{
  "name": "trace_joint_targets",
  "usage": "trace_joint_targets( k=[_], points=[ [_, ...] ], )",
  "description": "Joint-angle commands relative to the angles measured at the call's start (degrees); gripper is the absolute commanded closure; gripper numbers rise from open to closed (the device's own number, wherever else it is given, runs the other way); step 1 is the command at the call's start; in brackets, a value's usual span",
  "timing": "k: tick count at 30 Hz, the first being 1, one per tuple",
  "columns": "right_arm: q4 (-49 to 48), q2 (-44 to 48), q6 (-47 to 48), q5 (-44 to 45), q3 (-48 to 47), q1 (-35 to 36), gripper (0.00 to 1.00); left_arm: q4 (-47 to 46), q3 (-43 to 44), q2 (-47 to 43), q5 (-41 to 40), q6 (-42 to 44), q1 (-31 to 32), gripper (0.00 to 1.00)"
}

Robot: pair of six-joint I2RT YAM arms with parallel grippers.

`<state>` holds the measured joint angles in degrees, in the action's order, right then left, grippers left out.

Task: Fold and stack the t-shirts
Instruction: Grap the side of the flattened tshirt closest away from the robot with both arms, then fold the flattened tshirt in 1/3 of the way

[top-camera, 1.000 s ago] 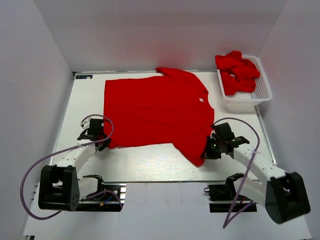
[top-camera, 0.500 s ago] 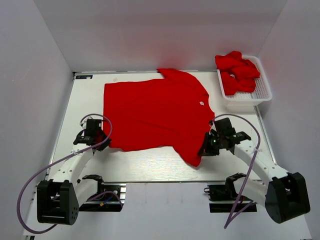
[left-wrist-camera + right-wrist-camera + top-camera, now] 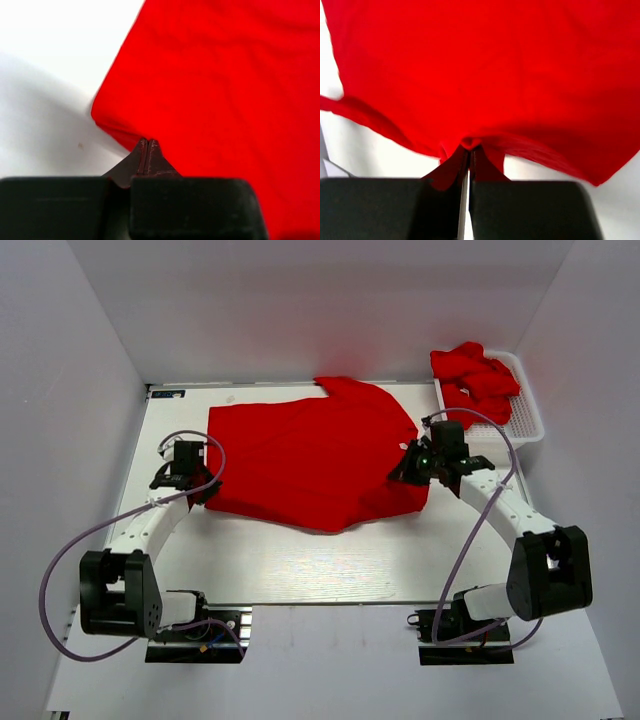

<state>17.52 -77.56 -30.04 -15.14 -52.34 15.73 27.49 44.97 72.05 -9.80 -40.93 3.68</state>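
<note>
T-shirt (image 3: 310, 455) lies mid-table, its near side clenched at both ends by the left gripper (image 3: 148, 143) and right gripper (image 3: 469, 148). The first fold seems underway. Next, carry that side evenly toward the far edge. Beyond, more shirts (image 3: 475, 375) fill the basket (image 3: 527, 418).

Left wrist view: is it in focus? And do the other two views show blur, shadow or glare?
Left wrist view: the left gripper is out of focus, the shirt soft-edged, a grey shadow on the table. Right wrist view: the right gripper blurred too; the saturated red hides most folds. Top view: sharp, evenly lit, faint sheen on the table.
</note>
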Motion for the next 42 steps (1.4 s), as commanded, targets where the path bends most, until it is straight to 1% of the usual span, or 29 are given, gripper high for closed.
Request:
trace_joint_targets(
  k=[1,4,6,7,9,13,16,17,19,26,30,31,32,33,34,36,37,38,39,41,42],
  points=[
    [-5.3,-2.6,-1.9,0.7,-5.4,-1.9,1.0,-3.3,4.2,2.3,-4.4,0.1,-0.5,1.0],
    [-6.3,-5.4,-1.9,2.0,-8.6,-3.1,1.0,-3.9,6.9,5.8,-5.0,0.1,-1.6,1.0],
    [-7.0,-6.4,-2.0,2.5,-10.5,-4.0,1.0,-6.1,7.4,7.7,-3.7,0.1,-2.1,1.0],
    [-6.9,-8.3,-1.9,2.6,-11.2,-4.3,1.0,-7.0,8.0,8.2,-3.7,0.1,-2.1,1.0],
    [-6.9,-9.3,-1.6,2.5,-13.6,-5.7,1.0,-8.3,8.8,9.2,-3.2,0.1,-2.6,1.0],
    [-7.8,-14.4,-1.1,1.7,-16.7,-6.8,1.0,-9.5,10.8,12.1,-3.2,0.1,-3.8,1.0],
    [-8.5,-16.9,-0.7,-0.1,-19.8,-7.6,1.0,-12.0,11.6,14.9,-1.5,0.7,-4.3,1.0],
    [-8.6,-18.8,-0.6,-0.4,-20.9,-8.0,1.0,-14.3,11.6,16.3,0.3,0.7,-4.3,1.0],
    [-10.5,-20.8,-0.5,-0.6,-21.6,-8.3,1.0,-15.8,12.4,17.8,0.8,0.7,-4.3,1.0],
    [-10.5,-27.0,0.3,0.6,-26.7,-8.8,1.0,-15.8,16.9,24.4,0.3,0.1,-4.3,1.0],
    [-8.6,-32.4,1.6,1.0,-32.9,-9.0,1.0,-12.8,21.0,27.6,-0.8,-0.4,-4.3,1.0],
    [-8.2,-33.6,2.3,1.6,-35.0,-9.0,1.0,-11.9,21.9,28.1,-1.9,-0.4,-4.3,0.96],
    [-7.1,-34.5,2.5,1.8,-36.2,-9.0,0.95,-11.2,23.4,28.8,-2.4,-0.4,-4.3,0.93],
    [-5.3,-38.2,2.8,1.7,-39.3,-8.9,0.87,-10.7,24.2,28.8,-2.9,-1.0,-4.3,0.88],
    [-4.5,-39.4,2.8,2.6,-42.6,-8.9,0.7,-10.1,24.9,28.8,-2.9,-1.0,-4.8,0.57],
    [-0.7,-43.5,2.9,3.8,-46.2,-9.0,0.49,-8.2,27.8,28.8,-4.5,-1.0,-4.8,0.02],
    [1.3,-44.8,3.3,5.8,-50.9,-8.8,0.34,-6.2,28.8,28.2,-5.7,-1.6,-5.3,0.0],
    [2.9,-44.9,3.7,6.3,-52.0,-8.6,0.2,-5.0,30.9,28.2,-6.5,-1.6,-5.4,0.0],
    [3.1,-44.7,4.3,7.2,-53.0,-8.6,0.1,-3.9,31.9,27.5,-7.4,-1.6,-5.4,0.0],
    [2.6,-42.8,5.5,7.5,-52.0,-8.3,0.1,-2.3,33.1,25.7,-8.0,-1.6,-5.4,0.0],
    [2.2,-41.9,5.6,7.2,-49.6,-8.3,0.1,-2.9,32.6,24.8,-6.6,-1.6,-5.4,0.0]
  ],
)
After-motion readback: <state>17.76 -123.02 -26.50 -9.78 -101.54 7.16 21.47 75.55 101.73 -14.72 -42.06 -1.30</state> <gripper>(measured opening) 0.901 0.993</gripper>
